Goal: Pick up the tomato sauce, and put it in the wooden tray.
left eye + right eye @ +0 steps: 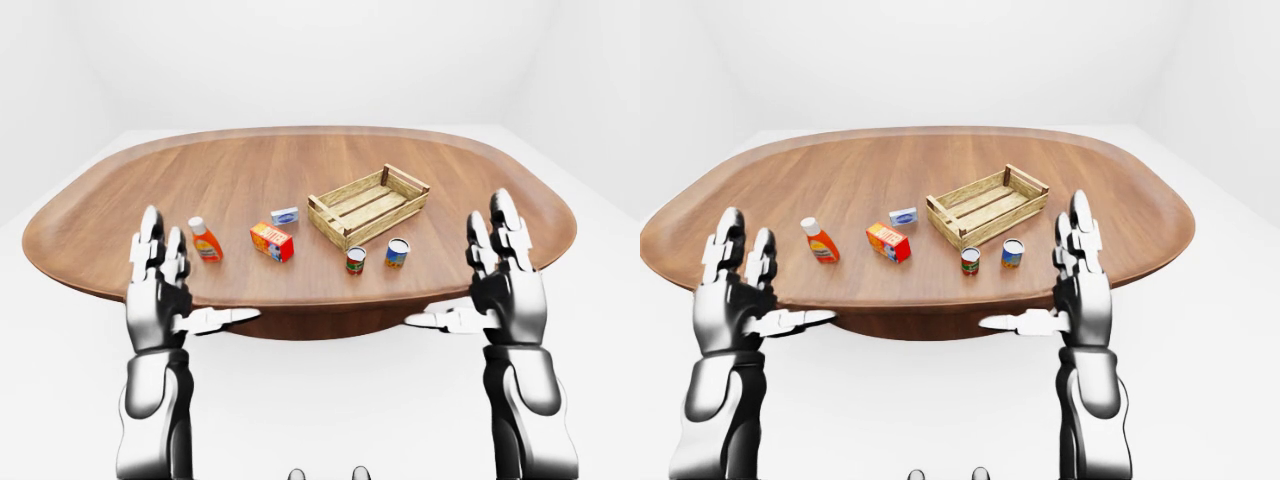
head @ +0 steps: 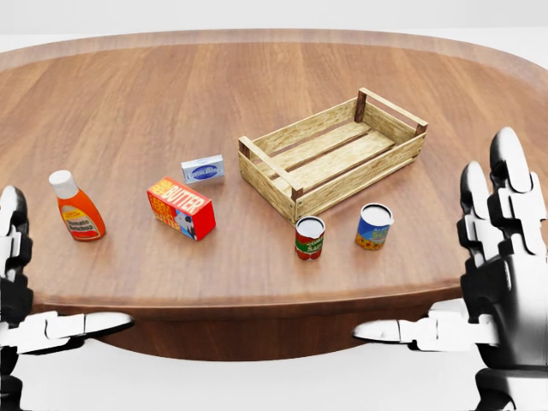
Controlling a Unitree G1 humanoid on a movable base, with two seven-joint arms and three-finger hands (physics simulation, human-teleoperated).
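Reading "BUTTER" on red box

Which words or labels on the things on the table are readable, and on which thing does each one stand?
"BUTTER": on the red and orange box.
Orange bottle: label print too blurred to read.
Small blue-grey box: blurred.
Red and green can: no readable text.
Blue and yellow can: no readable text.
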